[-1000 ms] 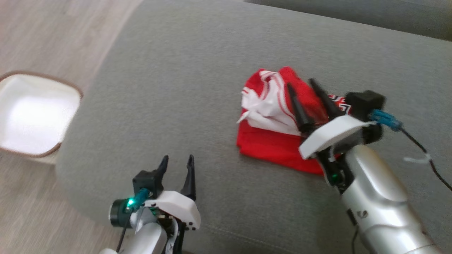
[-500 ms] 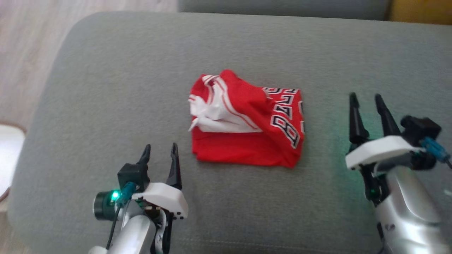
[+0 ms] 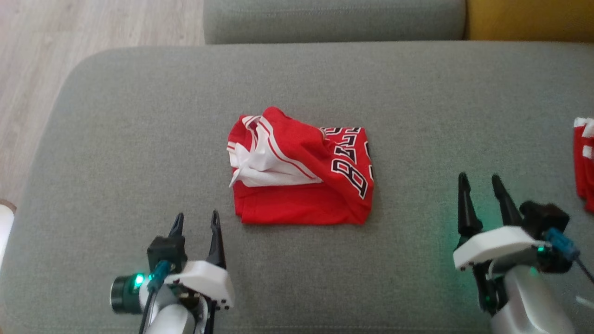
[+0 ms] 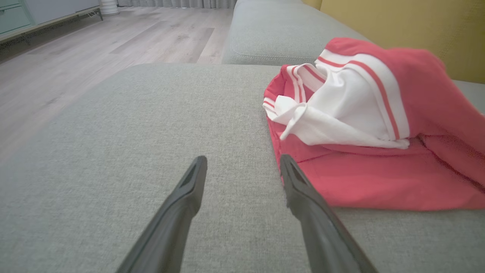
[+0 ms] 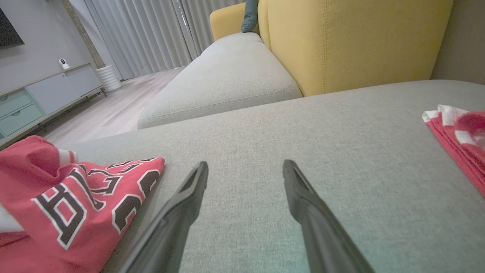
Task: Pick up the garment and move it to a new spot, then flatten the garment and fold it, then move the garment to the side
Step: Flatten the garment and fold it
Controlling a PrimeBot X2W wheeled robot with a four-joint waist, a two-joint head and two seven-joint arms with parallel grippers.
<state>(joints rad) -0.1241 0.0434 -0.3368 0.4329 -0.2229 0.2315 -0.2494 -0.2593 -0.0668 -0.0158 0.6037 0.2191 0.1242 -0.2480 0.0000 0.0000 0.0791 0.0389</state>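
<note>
Head view, task so far: The garment is lying in the middle of the frame on the gray couch. It is already looking folded into a small, lumpy square. I think the lifting, flattening and folding are done.
Head view, what is left: It is sitting in the middle, so I think moving it to the side is still waiting.
Head view, left claw: The left claw is waiting at the lower left. It is standing wide open and holding nothing, near the garment's lower left corner but apart from it.
Head view, right claw: The right claw is waiting at the lower right. It is also standing wide open and holding nothing, well apart from the garment.
Head view, other cloth: A second red cloth is peeking in at the right edge.
Left wrist view, garment: The garment is lying at the right. Its red cloth is looking thin and soft. A white band with red stripes is bunching up on top.
Left wrist view, claw: Two dark, pointy fingers are spreading apart, with bare couch showing between them.
Left wrist view, couch: The couch is looking rough and woven.
Right wrist view, garment: The garment is showing at the lower left, with black and white letters.
Right wrist view, claw: The fingers are spreading over bare couch.
Right wrist view, other cloth: The second red cloth is lying flat at the right edge.
</note>
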